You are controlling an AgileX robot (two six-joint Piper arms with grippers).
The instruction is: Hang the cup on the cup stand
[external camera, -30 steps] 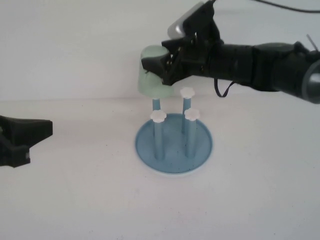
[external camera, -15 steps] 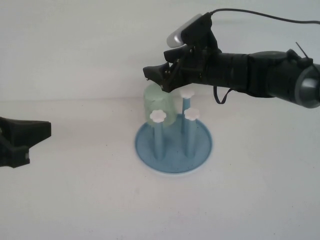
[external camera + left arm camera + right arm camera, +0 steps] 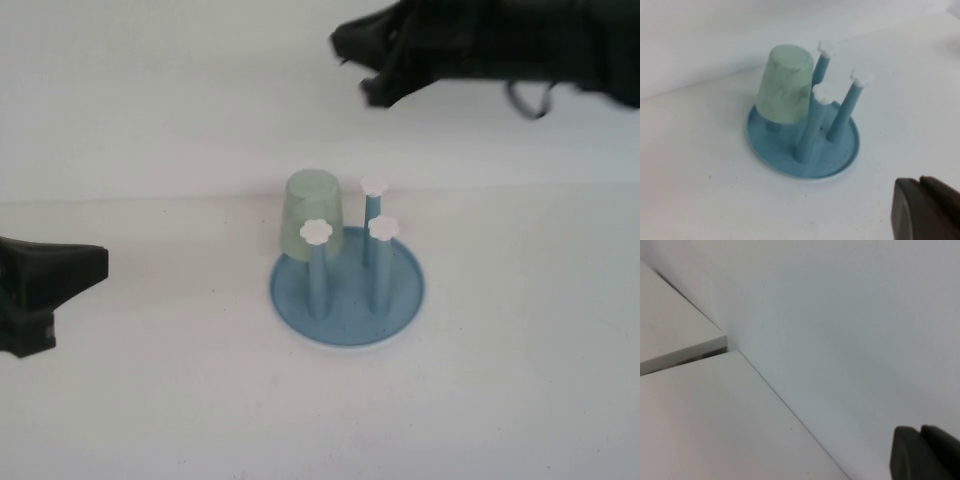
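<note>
A: Item one, the cup?
B: Mint green, upside down over the stand's rear left peg, rim low above the blue dish, inside its edge. Nothing grips it.

A: The stand itself?
B: Round blue base on the white table; three white-capped pegs stand bare. Bare table lies all round the dish edge, widest in front and to the right.

A: Right gripper?
B: High above the stand and behind it, well apart from the cup, holding nothing. Its jaws are nearly closed. Its wrist view shows only white wall and a panel edge.

A: Left gripper?
B: High, far left of the stand, well apart from the dish edge, empty. Jaw state: closed.

A: Room between?
B: Open tabletop from left gripper to dish.
</note>
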